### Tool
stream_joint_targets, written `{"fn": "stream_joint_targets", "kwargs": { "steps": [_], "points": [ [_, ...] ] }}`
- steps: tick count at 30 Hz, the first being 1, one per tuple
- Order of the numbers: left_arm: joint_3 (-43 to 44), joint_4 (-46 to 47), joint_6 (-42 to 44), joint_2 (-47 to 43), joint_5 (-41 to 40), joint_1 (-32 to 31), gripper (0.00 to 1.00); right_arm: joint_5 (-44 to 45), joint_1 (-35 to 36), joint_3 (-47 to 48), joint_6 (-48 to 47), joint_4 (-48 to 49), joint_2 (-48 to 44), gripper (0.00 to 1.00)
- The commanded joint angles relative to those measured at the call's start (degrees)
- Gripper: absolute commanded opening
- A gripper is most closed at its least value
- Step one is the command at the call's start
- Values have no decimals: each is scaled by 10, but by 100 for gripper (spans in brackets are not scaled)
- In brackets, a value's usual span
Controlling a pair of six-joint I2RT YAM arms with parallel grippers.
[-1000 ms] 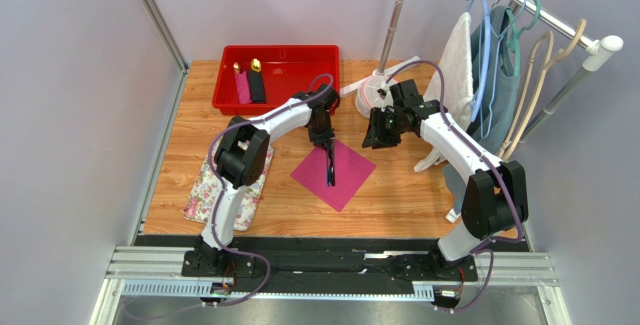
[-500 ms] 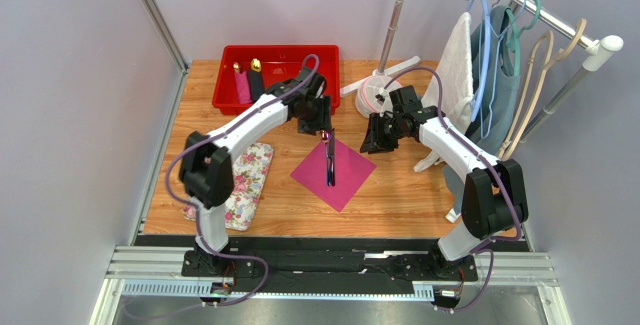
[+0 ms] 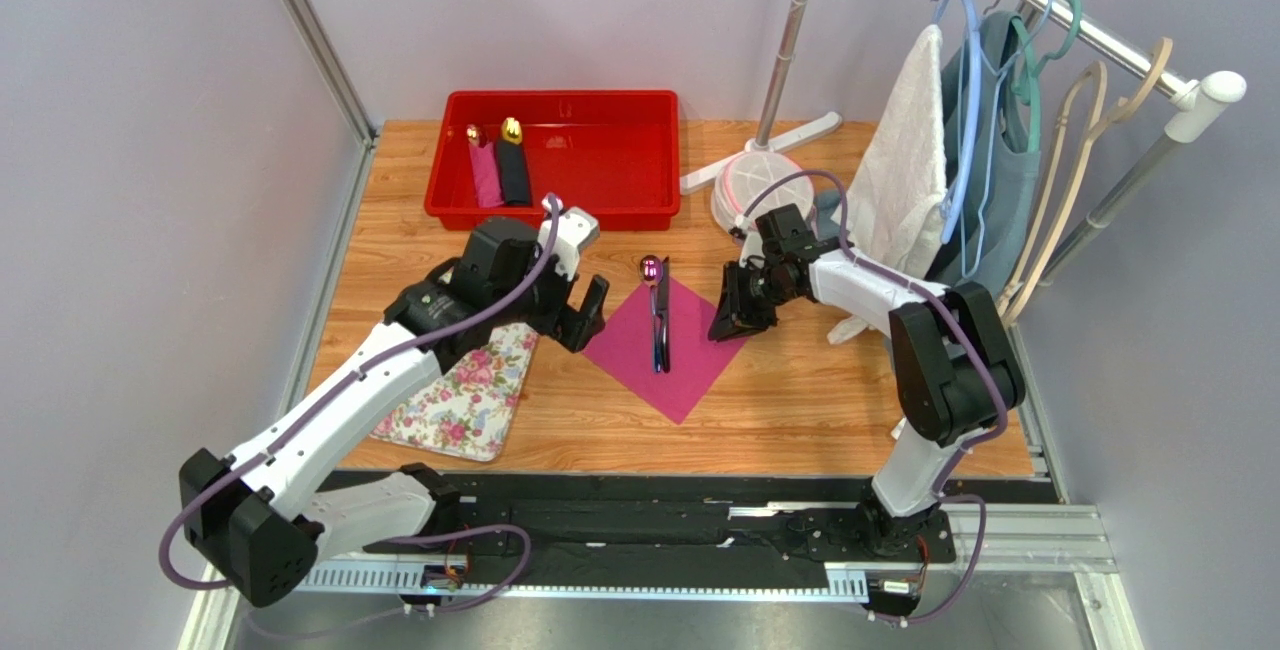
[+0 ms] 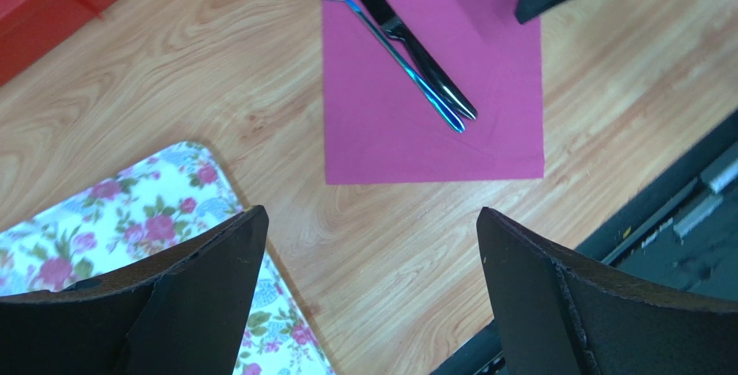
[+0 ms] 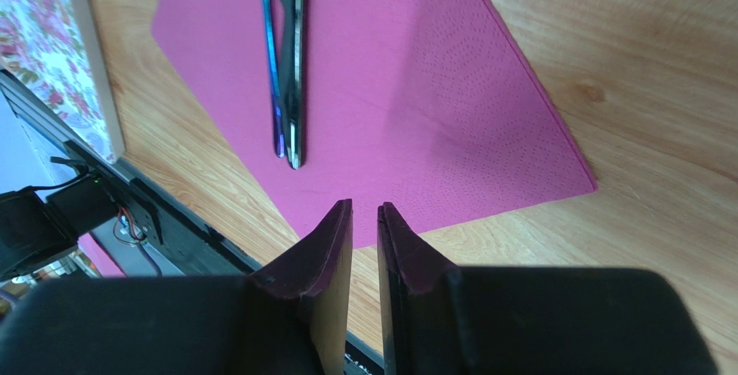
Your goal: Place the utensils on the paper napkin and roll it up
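1. Two tools serve this step, and neither has hold of anything. The left tool has its jaws spread wide. The right tool has its jaws drawn almost together, with only a slim gap between them.
2. Work location: the utensils lie close together along a diagonal of the paper napkin, ahead of the left tool. The spoon bowl overhangs the corner nearest the red tray. The napkin lies directly below and ahead of the right tool, with the utensils beyond it to one side.
3. Status, as judged: placement looks complete and rolling is due to begin.
4. Recommended procedure:
   - Lower the right tool to the bench at the napkin corner beneath it.
   - Open slightly and pinch the single sheet only.
   - Fold that corner over the handles, then roll toward the left tool.
   - Use the left tool as a stop so the utensils stay parallel.
   - Do not drag the sheet; thin paper probably tears.
5. Pose: the left forearm reaches diagonally forward, with its tool over bare bench between the floral cloth and the napkin. The right arm is bent sharply at the elbow, with its tool tilted down at the napkin corner. Whether it touches the paper cannot be told.
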Motion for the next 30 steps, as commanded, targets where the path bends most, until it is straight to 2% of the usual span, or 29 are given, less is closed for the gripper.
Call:
{"fn": "stream_joint_targets", "kwargs": {
  "steps": [1,4,8,15,18,22,24,25,30],
  "points": [
    [-79,82,78,-49,88,0,99,-3,4,-15,0,33,22,19],
    [-124,129,140,-86,148,0,99,-1,6,-24,4,34,30,19],
    [-141,117,224,-105,231,0,99,0,9,-30,8,32,38,19],
    [-169,88,324,-96,257,-26,99,-8,16,-39,14,29,57,19],
    [-183,94,355,-87,239,-55,92,-10,20,-48,19,30,53,19],
    [-191,107,363,-53,219,-95,73,-14,23,-62,23,33,38,19],
    [-191,116,360,-29,211,-118,70,-12,25,-65,24,33,31,20],
    [-194,128,361,-22,212,-123,65,-9,26,-63,23,30,30,20],
    [-212,167,412,-2,208,-193,51,-15,25,-23,15,5,23,24]
  ]
}}
